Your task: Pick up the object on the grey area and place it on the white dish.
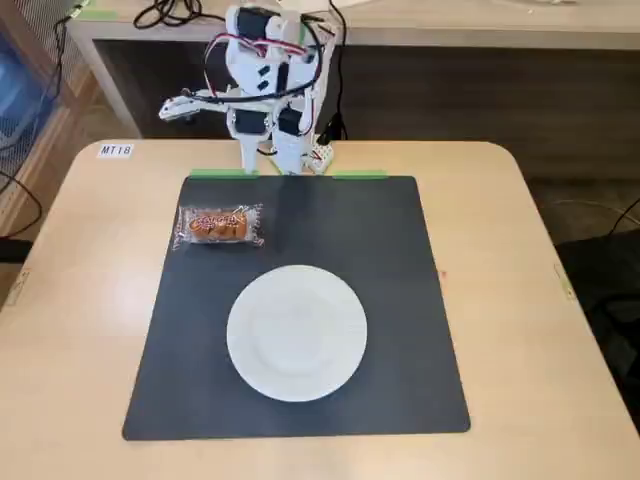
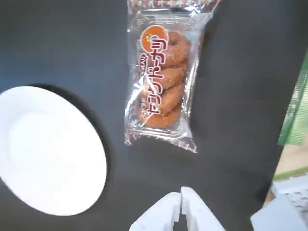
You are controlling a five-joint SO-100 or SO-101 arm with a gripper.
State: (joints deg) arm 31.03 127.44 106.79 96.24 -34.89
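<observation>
The snack packet [image 1: 219, 226] is clear plastic with orange-brown baked pieces and red print. It lies flat on the dark grey mat [image 1: 400, 300] near its far left corner. The white dish [image 1: 296, 332] sits on the mat nearer the front, empty. The white arm is folded at the table's back edge, its gripper [image 1: 172, 108] pointing left. In the wrist view the packet [image 2: 161, 77] lies ahead of the gripper [image 2: 181, 199], whose two white fingertips touch, holding nothing. The dish [image 2: 48, 151] shows at the left, on the mat [image 2: 240, 72].
The mat lies on a light wooden table [image 1: 90, 300]. Green tape strips [image 1: 222, 174] mark the mat's far edge by the arm's base. Cables [image 1: 170, 12] lie on a shelf behind the arm. A label [image 1: 115, 150] is stuck at the table's far left.
</observation>
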